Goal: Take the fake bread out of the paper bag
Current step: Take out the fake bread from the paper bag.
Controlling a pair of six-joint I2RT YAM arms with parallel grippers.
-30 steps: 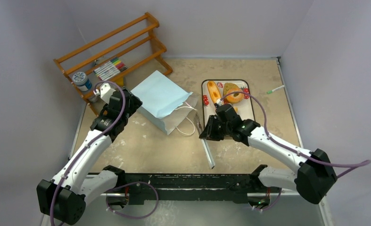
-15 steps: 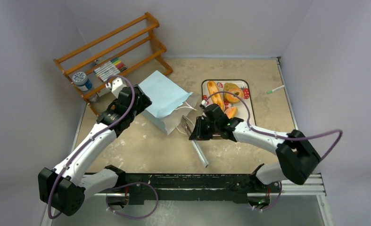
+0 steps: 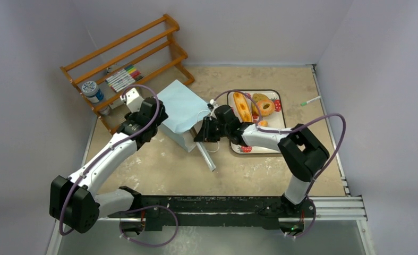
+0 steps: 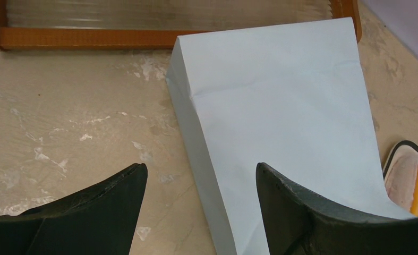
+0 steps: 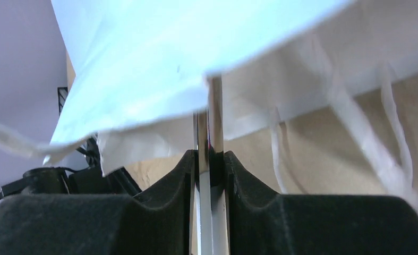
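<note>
The light blue paper bag [image 3: 180,109] lies on its side, its white mouth and string handles toward the tray. My right gripper [image 3: 204,130] is shut on metal tongs [image 3: 206,158], whose tips reach under the bag's [image 5: 143,64] upper lip. In the right wrist view the tongs [image 5: 211,122] run up between my gripper's [image 5: 211,159] pads. My left gripper [image 4: 198,170] hangs open over the bag's [image 4: 281,117] long left edge, one finger over paper, one over table. Fake bread, a long loaf [image 3: 242,106] and a donut [image 3: 265,107], lies on the tray [image 3: 278,125]. The bag's inside is hidden.
A wooden rack [image 3: 127,58] stands at the back left with coloured markers [image 3: 122,78] and a small jar [image 3: 92,91]. A green-tipped pen [image 3: 311,100] lies near the right wall. The tray's corner [image 4: 403,159] shows in the left wrist view.
My right arm has swung left with the tongs, from beside the tray to the bag's mouth. My left arm has barely moved.
</note>
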